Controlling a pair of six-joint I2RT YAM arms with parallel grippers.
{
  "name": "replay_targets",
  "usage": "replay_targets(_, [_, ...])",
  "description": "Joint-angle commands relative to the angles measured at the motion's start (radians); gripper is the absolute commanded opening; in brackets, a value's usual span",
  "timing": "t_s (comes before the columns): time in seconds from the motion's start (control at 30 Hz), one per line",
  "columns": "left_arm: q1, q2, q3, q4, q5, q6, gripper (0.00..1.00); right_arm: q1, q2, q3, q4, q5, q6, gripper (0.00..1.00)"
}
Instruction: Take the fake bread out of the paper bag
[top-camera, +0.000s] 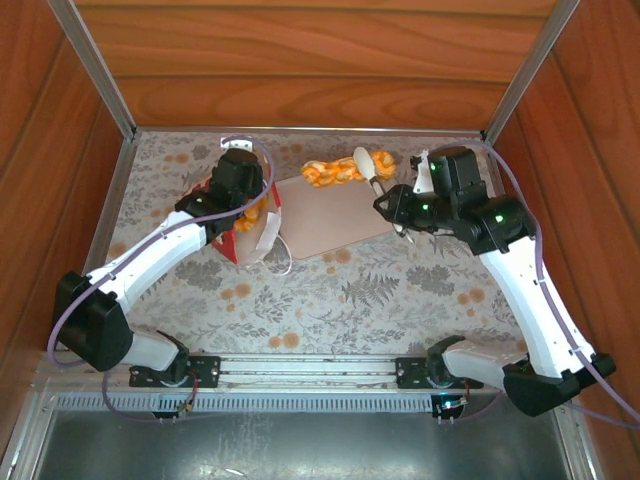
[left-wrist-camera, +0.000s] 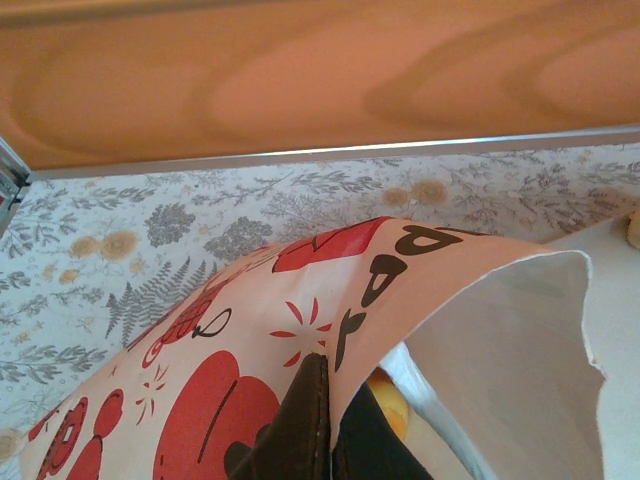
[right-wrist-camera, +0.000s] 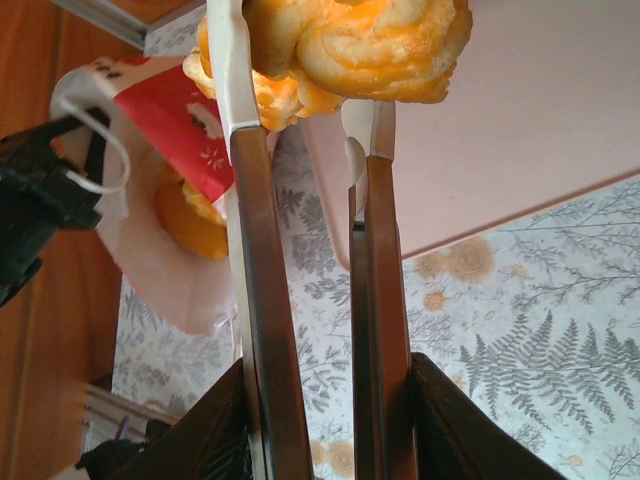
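Small white paper bag with red patterned band tipped over at left edge of flat beige tray, mouth facing right. Left gripper pressed together on bag wall. Round golden toy bun inside bag. Right gripper clamped on long metal tongs; their white tips pinch glossy braided orange loaf at tray's far edge.

The paper bag is lying tipped over on the left part of the surface, its mouth opening rightward at the left edge of the tray, which is sitting at the middle. The left pincer is pinching the bag's upper wall at the mouth, and a bun is sitting inside the bag. The braided loaf is sitting over the tray's far edge, between the tips of the tongs. The tongs are reaching out from the right pincer, which is hanging just right of the tray.
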Motion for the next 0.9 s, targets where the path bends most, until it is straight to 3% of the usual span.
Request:
replay_targets(0.0, [0.0,-0.046,-0.007,0.022,-0.037,0.015,0.0,-0.038,0.06,-0.01,0.054,-0.067,-0.017,0.35])
replay_targets(0.27, [-0.001,-0.05,-0.004,0.03,-0.042,0.019,0.0,-0.096,0.271,-0.012,0.155,-0.284,-0.001,0.37])
replay_targets(0.87, [0.001,-0.046,-0.006,0.032,-0.048,0.039,0.0,-0.161,0.61,0.047,0.28,-0.501,0.036,0.45])
